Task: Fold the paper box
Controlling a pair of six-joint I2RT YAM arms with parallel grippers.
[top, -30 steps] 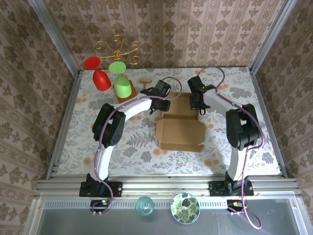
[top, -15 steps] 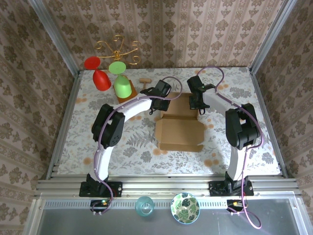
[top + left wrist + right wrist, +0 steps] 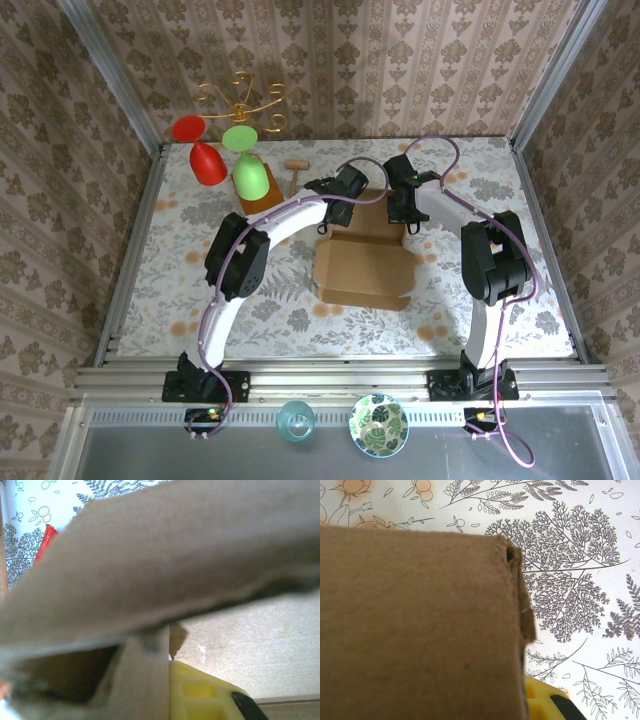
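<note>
The paper box (image 3: 365, 268) is found on the counter (image 3: 170, 270) between the two arms, its flat main panel spread out on the base side of both tools. A rear flap is raised along the far edge, and both tools are stationed at that flap.

The left tool (image 3: 345, 197) is set at the flap's left end. From the left wrist, brown cardboard (image 3: 175, 565) is seen slanting across just ahead of the tool, blurred by closeness. One yellow finger (image 3: 200, 695) is seen below it, close against a cardboard strip. Whether this tool is clenched or released cannot be told. A red sliver (image 3: 45, 542) is glimpsed past the cardboard, up and to the tool's left; what it is cannot be told.

The right tool (image 3: 405, 210) is set at the flap's right end and is clenched on the cardboard there. From the right wrist, the flap (image 3: 415, 630) is seen covering the left of the view, its frayed corner edge running down to the tool's yellow finger (image 3: 540, 700). Patterned counter is seen beyond and to the tool's right.

Off the left tool's left side, toward the far-left corner, a red goblet (image 3: 207, 163) and a green goblet (image 3: 250, 177) are noted, the green one on a wooden board (image 3: 262, 200), with a gold wire stand (image 3: 240, 100) behind them. A small wooden piece (image 3: 295, 166) lies between the green goblet and the left tool. Well behind both tools, past the arm bases, a bluish glass (image 3: 296, 420) and a leaf-patterned bowl (image 3: 378, 424) are set side by side
</note>
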